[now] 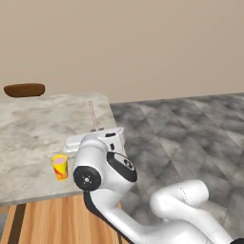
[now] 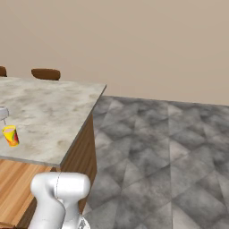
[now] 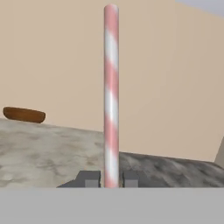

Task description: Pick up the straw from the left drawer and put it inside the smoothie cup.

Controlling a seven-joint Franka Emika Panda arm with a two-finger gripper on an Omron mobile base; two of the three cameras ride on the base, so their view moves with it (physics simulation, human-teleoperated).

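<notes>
In the hand view the straw [image 3: 111,96], pink and white striped, stands upright between my gripper's [image 3: 111,179] two dark finger tips, which are shut on its lower end. From the left base view the straw [image 1: 92,114] rises as a thin stick from my gripper [image 1: 97,130], above the counter's right part. The smoothie cup [image 1: 60,167], yellow with red swirls and pink contents, stands upright near the counter's front edge, to the left of and below the hand; it also sits at the left of the right base view [image 2: 10,135]. The left drawer [image 1: 47,221] lies pulled out under the counter edge.
A grey marble counter [image 1: 28,128] carries the cup. A brown chair back stands behind its far edge, also seen from the hand. Grey tiled floor [image 1: 190,133] spreads to the right, with a beige wall behind.
</notes>
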